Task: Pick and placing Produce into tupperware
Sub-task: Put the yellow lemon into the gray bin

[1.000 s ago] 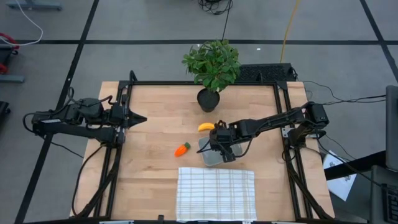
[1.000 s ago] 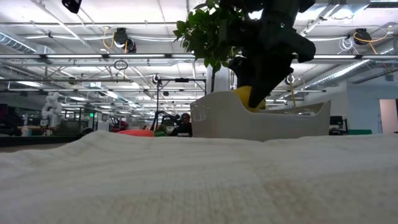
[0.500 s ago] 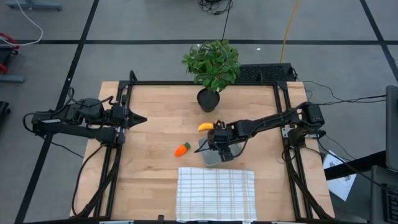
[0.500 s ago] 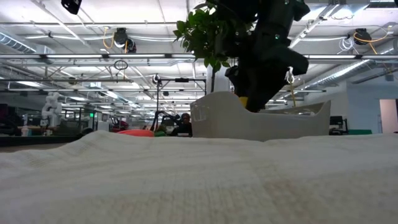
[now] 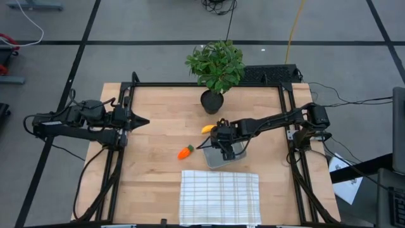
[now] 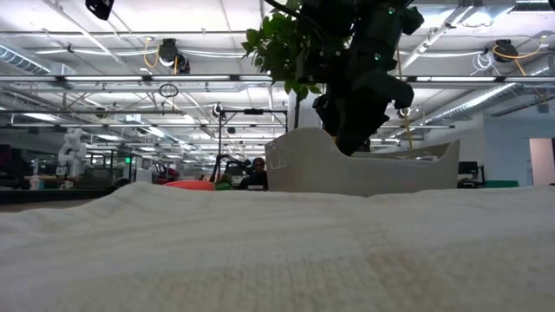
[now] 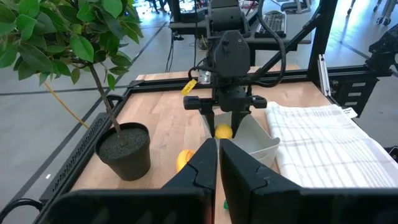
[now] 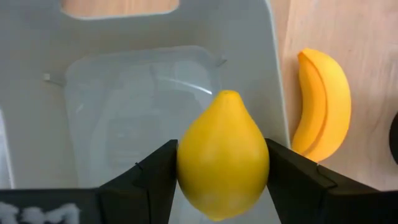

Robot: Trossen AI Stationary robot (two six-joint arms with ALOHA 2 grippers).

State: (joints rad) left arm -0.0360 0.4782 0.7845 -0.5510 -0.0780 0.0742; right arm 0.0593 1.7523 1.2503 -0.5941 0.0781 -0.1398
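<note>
My right gripper [image 5: 222,139] hangs over the clear tupperware [image 5: 228,156], near its far left corner, shut on the yellow lemon [image 8: 222,155]. The left wrist view shows the lemon [image 7: 222,131] at the tupperware's rim [image 7: 256,138]. In the low view the tupperware's wall [image 6: 364,169] hides the lemon. The banana [image 5: 209,128] lies on the table just beyond the tupperware. The orange carrot [image 5: 185,152] lies to the tupperware's left. My left gripper [image 5: 143,120] waits, shut, at the table's left edge. My right gripper pinches the lemon by its round middle [image 8: 186,163] between the two fingers [image 8: 155,177], coming from above and pointing down. The lemon's pointed end [image 8: 227,94] sticks out past the fingers. It sits over the tupperware's floor [image 8: 124,106]; whether it touches that floor, I cannot tell.
A potted plant [image 5: 215,66] stands at the far edge, behind the banana. A white checked cloth [image 5: 219,197] lies at the near edge, just in front of the tupperware. Bare wood shows between my left gripper and the carrot.
My right gripper, still shut on the lemon, has moved a little toward the far edge over the tupperware. In the low view the lemon has sunk out of sight behind the tupperware's wall.
</note>
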